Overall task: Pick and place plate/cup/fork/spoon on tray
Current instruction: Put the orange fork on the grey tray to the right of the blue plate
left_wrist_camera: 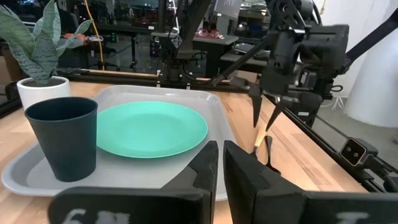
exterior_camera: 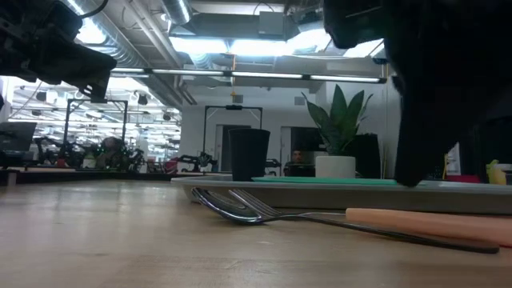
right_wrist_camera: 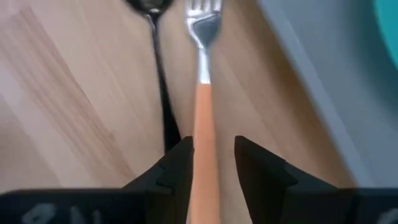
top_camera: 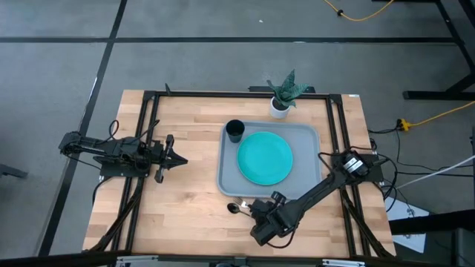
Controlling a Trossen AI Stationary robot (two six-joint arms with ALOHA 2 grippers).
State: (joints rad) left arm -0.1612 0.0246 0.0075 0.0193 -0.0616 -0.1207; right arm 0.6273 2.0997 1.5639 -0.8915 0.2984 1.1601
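No readable brand or label is showing on any item; the pale marks on the left pincer's housing are too blurred to read.

Containers: the large rectangular grey-blue tray (top_camera: 310, 136) with rounded corners and raised rim is lying mid-desk on the light wooden desk (top_camera: 189, 141). It is carrying the flat round teal plate (top_camera: 264, 157) near its middle and the small black cylindrical cup (top_camera: 234, 131), standing upright in the corner nearest the left arm, just beside the plate; I cannot tell whether they touch. Nothing is visible inside the cup. A white pot with a green plant (top_camera: 281, 104) is standing off the tray, just beyond its far rim.

Off the tray, just beside its near rim, the small fork with silver tines and light orange-tan handle (right_wrist_camera: 201, 81) is lying flat on the desk, with the small dark spoon with shiny oval bowl and thin black handle (right_wrist_camera: 155, 56) alongside it, close and roughly parallel.

The right pincer (right_wrist_camera: 211, 158) is reaching down over the fork; its two fingers are sitting narrowly apart on either side of the tan handle, and whether they are pressing it I cannot tell.

The left pincer (top_camera: 169, 157) is waiting left of the tray, above the desk, fingers nearly together with a slim gap, holding nothing.
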